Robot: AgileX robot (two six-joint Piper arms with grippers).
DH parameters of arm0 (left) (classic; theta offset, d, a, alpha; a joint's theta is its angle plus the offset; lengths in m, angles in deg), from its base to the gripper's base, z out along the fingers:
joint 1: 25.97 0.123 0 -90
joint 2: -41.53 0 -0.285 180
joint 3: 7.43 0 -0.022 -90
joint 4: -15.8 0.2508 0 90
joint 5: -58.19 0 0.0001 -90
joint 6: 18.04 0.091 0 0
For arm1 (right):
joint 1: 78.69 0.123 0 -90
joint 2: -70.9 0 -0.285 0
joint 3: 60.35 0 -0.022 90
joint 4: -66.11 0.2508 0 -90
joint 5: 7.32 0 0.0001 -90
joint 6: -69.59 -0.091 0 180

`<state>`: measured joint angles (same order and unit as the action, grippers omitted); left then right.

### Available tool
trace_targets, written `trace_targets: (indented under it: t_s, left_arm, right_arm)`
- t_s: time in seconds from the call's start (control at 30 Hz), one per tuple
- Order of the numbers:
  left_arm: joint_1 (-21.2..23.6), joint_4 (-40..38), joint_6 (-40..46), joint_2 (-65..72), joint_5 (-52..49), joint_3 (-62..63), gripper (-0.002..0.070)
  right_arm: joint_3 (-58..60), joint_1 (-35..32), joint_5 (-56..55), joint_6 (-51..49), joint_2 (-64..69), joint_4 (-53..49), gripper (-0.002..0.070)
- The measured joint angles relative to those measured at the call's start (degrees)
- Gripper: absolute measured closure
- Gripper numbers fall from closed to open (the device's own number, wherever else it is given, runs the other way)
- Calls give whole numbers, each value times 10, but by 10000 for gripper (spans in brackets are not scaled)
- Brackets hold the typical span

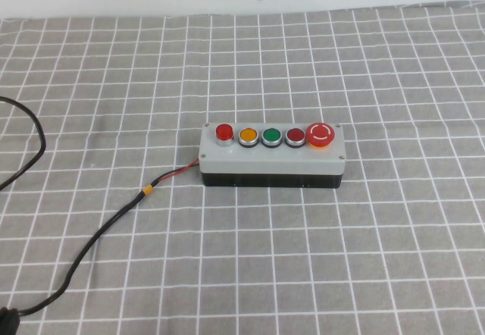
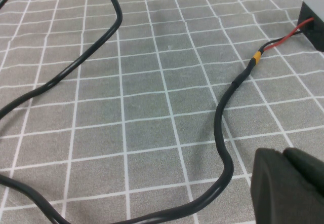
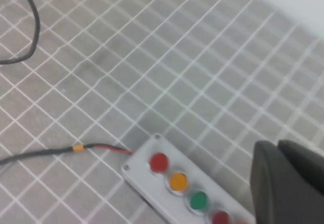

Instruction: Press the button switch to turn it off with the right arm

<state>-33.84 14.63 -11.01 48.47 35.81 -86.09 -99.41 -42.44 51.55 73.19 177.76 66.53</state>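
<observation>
The left gripper hovers beside the black cable, left of the grey rectangular box; its fingers I cannot tell. The small round bright-red button switch sits leftmost on this box. The right gripper hangs above the box; finger state unclear.

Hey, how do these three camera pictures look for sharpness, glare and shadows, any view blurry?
High view: sharp, even light, the button switch doesn't glow, faint shadow under the grey box. Left wrist view: crisp on the black cable; left gripper is a dark blur at the corner. Right wrist view: soft throughout, buttons smeared, right gripper blurred above the box.
</observation>
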Motion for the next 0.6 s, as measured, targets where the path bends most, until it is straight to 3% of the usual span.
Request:
trace_targets:
  t_s: [0.27, 0.6]
  left_arm:
    - [0, 0, 0, 0, 0, 0, 678]
    - [0, 0, 0, 0, 0, 0, 678]
  right_arm:
    - [55, 0, 74, -1, -139, -39, 692]
    - [390, 0, -13, -36, -370, -31, 692]
